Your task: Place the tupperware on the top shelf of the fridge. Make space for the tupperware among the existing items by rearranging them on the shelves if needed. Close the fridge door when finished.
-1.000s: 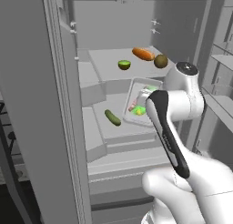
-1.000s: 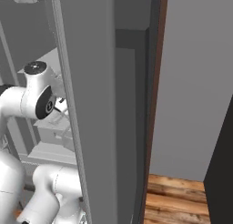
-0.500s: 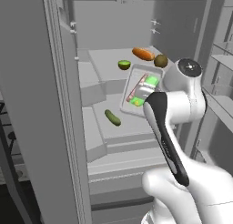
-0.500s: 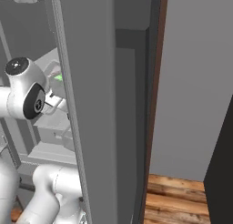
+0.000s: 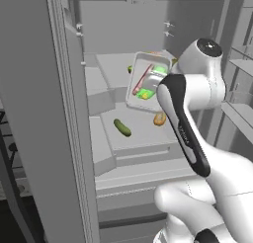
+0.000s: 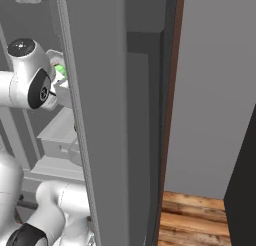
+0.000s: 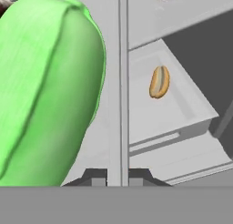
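Fridge: the fridge [image 5: 49, 138] stood with its doors swung wide, the pale interior exposed in the left base view; in the right base view the edge of the right door [image 6: 100, 115] took up the middle of the frame.
Tupperware: the tupperware [image 5: 147, 81] hung tilted on its side inside the fridge, level with the top shelf [image 5: 108, 69], its green and red contents facing the camera. In the hand view its green food [image 7: 45, 91] bulged large at the left, with the box's clear rim running straight up the middle.
Gripper: the gripper [image 5: 157, 80] was clamped on the rim of the tupperware, the jaws narrowed onto the thin plastic wall.
Arm: the white forearm [image 5: 197, 84] reached in from the lower right.
Lower shelf: a green cucumber [image 5: 122, 127] lay at the left and a tan bun [image 5: 159, 119] just below the raised box, the two well apart.
Bun, hand view: the bun [image 7: 159, 82] lay alone on the pale shelf, to the right of the rim.
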Motion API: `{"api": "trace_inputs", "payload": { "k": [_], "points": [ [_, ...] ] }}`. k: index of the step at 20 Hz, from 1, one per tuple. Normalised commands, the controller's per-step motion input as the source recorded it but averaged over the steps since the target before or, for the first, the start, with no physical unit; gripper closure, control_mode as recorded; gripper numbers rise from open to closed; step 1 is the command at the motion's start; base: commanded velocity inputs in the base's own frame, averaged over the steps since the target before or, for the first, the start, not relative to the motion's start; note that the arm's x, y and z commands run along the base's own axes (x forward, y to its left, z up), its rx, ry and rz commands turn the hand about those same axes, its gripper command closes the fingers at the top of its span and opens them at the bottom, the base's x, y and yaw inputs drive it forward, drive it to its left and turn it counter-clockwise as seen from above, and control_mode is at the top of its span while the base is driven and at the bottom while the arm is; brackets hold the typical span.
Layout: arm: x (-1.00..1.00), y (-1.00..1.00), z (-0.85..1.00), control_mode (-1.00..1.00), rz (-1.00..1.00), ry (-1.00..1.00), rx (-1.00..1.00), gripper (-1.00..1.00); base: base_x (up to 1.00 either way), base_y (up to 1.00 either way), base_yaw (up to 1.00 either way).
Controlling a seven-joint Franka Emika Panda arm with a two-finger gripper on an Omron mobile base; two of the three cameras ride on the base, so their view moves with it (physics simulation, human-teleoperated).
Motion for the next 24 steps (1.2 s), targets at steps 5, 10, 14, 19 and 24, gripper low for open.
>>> {"api": "trace_inputs", "payload": {
  "k": [5,10,14,19,24],
  "points": [
    [0.42,0.19,0.23,-1.0,0.01,0.0,0.08,1.0,0.0,0.0,0.0],
    [0.6,0.32,0.04,-1.0,0.0,0.0,0.08,1.0,0.0,0.0,0.0],
    [0.56,0.4,0.03,-1.0,0.0,0.0,0.08,1.0,0.0,0.0,0.0],
    [0.52,0.44,0.04,-1.0,0.0,0.0,0.08,1.0,0.0,0.0,0.0],
    [0.56,0.33,0.0,-1.0,0.0,0.03,0.03,1.0,0.0,0.0,0.0]
  ]
}}
